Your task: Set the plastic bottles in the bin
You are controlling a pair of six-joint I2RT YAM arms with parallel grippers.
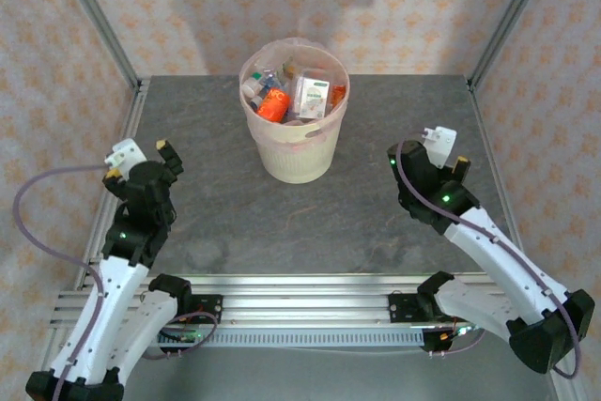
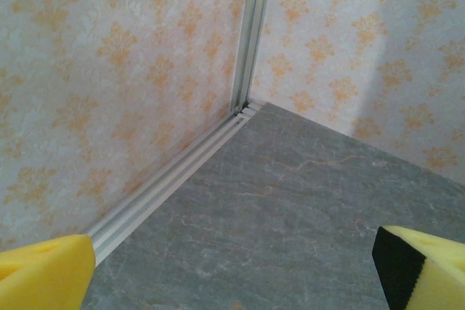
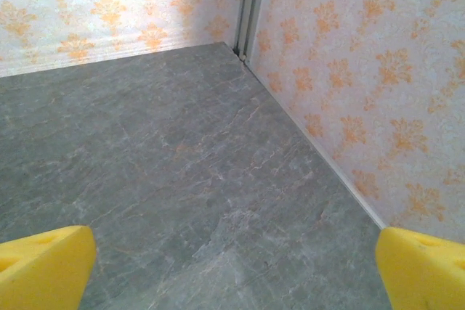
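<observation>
You have the left fingers [image 2: 43, 272] by the worktop's [image 1: 376, 223] left edge and the right fingers [image 3: 45, 265] by its right edge, both spread wide and empty, with the bottles [image 1: 273, 105] heaped in the bin [image 1: 293, 155] toward the far edge's middle.

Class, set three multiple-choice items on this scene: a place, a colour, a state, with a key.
1. Where are the plastic bottles relative to the bin? A beside it; B inside it; C under it.
2. The bin's wall is: A blue; B black; C cream.
3. The left gripper and right gripper are: A open and empty; B shut on bottles; C one open, one shut.
Key: 1 B, they lie heaped inside its rim. 2 C, its sides look cream. 3 A, wrist views show jaws spread, nothing between.
</observation>
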